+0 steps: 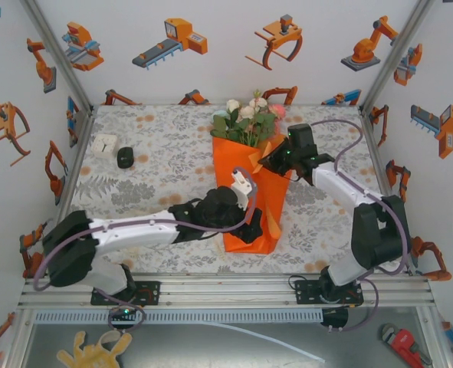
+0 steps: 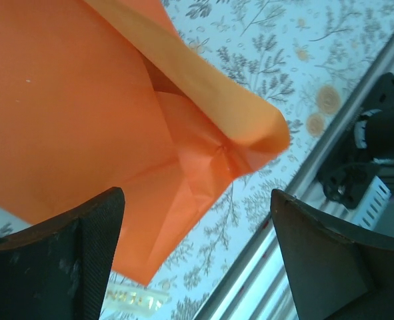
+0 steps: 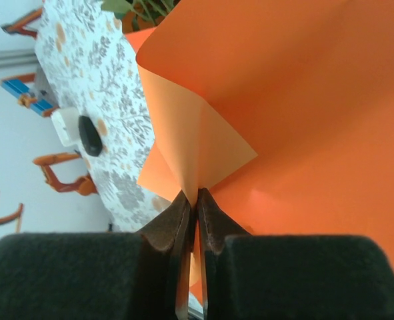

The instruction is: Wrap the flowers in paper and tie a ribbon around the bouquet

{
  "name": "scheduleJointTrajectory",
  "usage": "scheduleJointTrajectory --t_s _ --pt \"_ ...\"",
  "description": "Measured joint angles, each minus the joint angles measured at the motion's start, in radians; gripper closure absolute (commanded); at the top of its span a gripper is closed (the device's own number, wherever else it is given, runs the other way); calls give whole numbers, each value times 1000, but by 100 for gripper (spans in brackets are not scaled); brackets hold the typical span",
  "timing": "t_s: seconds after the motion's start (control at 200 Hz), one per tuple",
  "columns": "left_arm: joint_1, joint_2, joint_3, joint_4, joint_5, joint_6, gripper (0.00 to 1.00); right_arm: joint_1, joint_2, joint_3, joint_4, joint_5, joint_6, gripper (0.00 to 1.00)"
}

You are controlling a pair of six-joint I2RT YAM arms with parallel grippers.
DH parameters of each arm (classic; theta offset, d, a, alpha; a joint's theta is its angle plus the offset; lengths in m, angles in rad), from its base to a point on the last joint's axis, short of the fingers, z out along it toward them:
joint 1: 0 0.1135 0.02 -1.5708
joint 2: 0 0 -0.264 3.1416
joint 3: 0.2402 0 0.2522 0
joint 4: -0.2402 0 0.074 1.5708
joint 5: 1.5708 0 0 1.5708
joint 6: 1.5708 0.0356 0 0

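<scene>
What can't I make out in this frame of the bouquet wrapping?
- Stems of the flowers: top view, hidden inside the paper.
- Blooms: right wrist view, cut off by the top edge.
- Black object beside the white box: top view, too small to identify.
- Whether the open left gripper touches the paper: top view, its own arm covers the contact.

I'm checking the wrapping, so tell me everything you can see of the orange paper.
The orange paper is a thin, plain sheet folded into a long wrap around the flowers, lying on the floral tablecloth, blooms at the far end. Its near end is creased. The right gripper pinches a raised edge; the open left gripper hovers by the near end.
</scene>
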Motion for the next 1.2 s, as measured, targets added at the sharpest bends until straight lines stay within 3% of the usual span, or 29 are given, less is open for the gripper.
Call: scheduleJointTrajectory --t_s 0.195,0.42,0.711,0.796,0.906,1.006,1.121,1.201 --pt "-8 164 52 61 61 -48 9 2 51 0 59 10 138 90" --pt "-11 162 67 105 51 -97 6 30 74 0 82 35 167 90" --pt "-11 119 34 209 152 -120 6 35 104 0 96 50 167 90" --pt "-13 114 35 192 111 -134 6 37 103 0 100 50 167 90" --pt "-16 115 49 95 -20 -155 8 44 103 0 103 58 167 89" --pt "-14 123 72 16 -128 -174 18 54 103 0 103 65 167 89" --pt "6 128 75 9 -140 -201 51 65 103 0 104 69 167 84" --pt "27 134 71 37 -108 -228 65 72 103 0 104 68 165 75"
